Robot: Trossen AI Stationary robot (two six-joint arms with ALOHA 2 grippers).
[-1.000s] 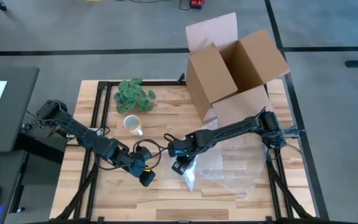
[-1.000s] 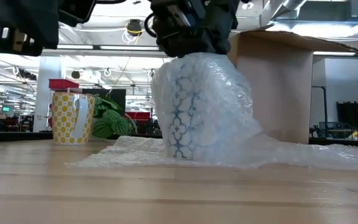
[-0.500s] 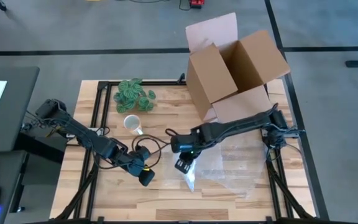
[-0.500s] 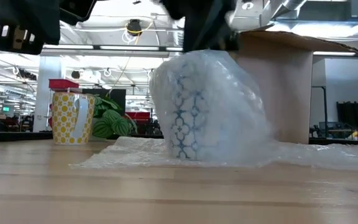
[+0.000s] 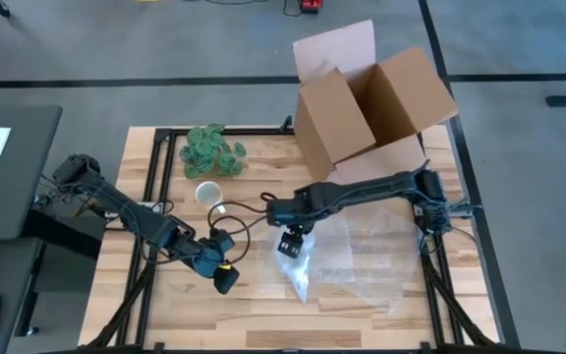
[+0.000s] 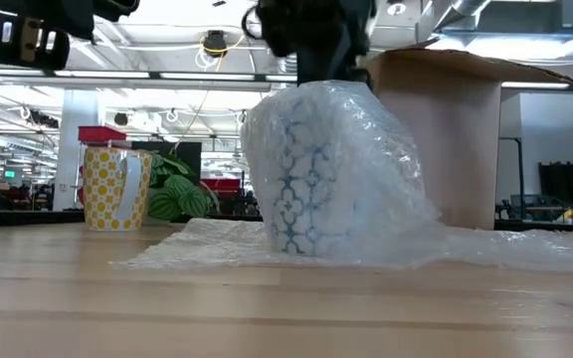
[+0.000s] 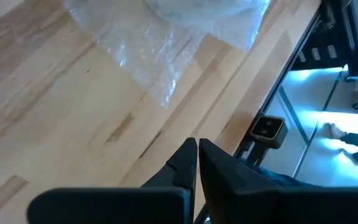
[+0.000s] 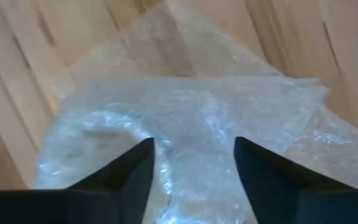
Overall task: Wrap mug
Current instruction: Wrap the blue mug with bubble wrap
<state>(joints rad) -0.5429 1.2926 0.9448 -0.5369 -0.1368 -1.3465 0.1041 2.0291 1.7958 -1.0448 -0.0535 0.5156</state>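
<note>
A white mug with a blue pattern stands upright inside clear bubble wrap point(image 6: 311, 179) on the wooden table; the wrap covers it like a hood and trails off toward the table's right point(image 5: 357, 258). My right gripper point(image 8: 194, 155) is open and hovers just over the top of the wrapped mug point(image 5: 297, 267), one finger to either side of the bundle. My left gripper point(image 7: 197, 155) is shut and empty, raised above the table near its front edge point(image 5: 226, 280), left of the bundle. A yellow dotted mug point(image 6: 115, 187) stands on its base farther back left. My right gripper comes at the top of the wrapped mug point(image 6: 316, 88) from above with spread fingers point(image 8: 135, 168); whether they touch the bubble wrap cannot be told.
An open cardboard box point(image 5: 371, 108) stands upright at the back right. A green plant point(image 5: 212, 149) sits at the back left, near the yellow mug point(image 5: 207, 194). Bare wood lies along the front edge point(image 5: 263, 315).
My right gripper has risen off the top of the wrapped mug and gone a little toward the table's far edge. The wrap, which was pressed in close at the top, has loosened and puffed out on its right side. My left gripper has gone up slightly.
</note>
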